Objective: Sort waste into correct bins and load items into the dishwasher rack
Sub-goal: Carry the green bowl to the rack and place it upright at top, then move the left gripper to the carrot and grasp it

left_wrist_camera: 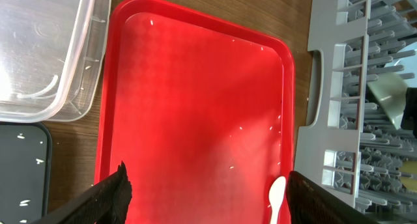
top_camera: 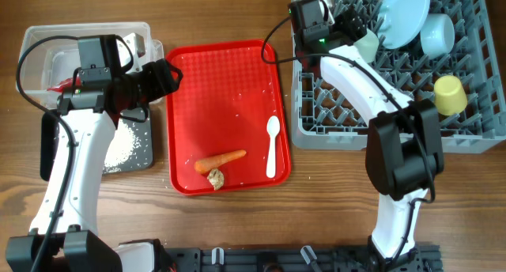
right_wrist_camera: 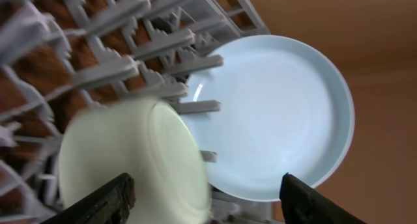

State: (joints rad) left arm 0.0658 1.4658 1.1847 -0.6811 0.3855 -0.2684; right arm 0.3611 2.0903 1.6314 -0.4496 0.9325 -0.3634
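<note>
Light was bright and even from overhead, with soft shadows on the bench (top_camera: 237,224). The red tray (left_wrist_camera: 195,120) carried mild sheen. The right wrist view was motion-blurred, smearing the pale green bowl (right_wrist_camera: 124,159).

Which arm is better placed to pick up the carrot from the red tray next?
Probably left: the left gripper hangs open over the red tray holding the carrot; the right gripper is away over the rack.
</note>
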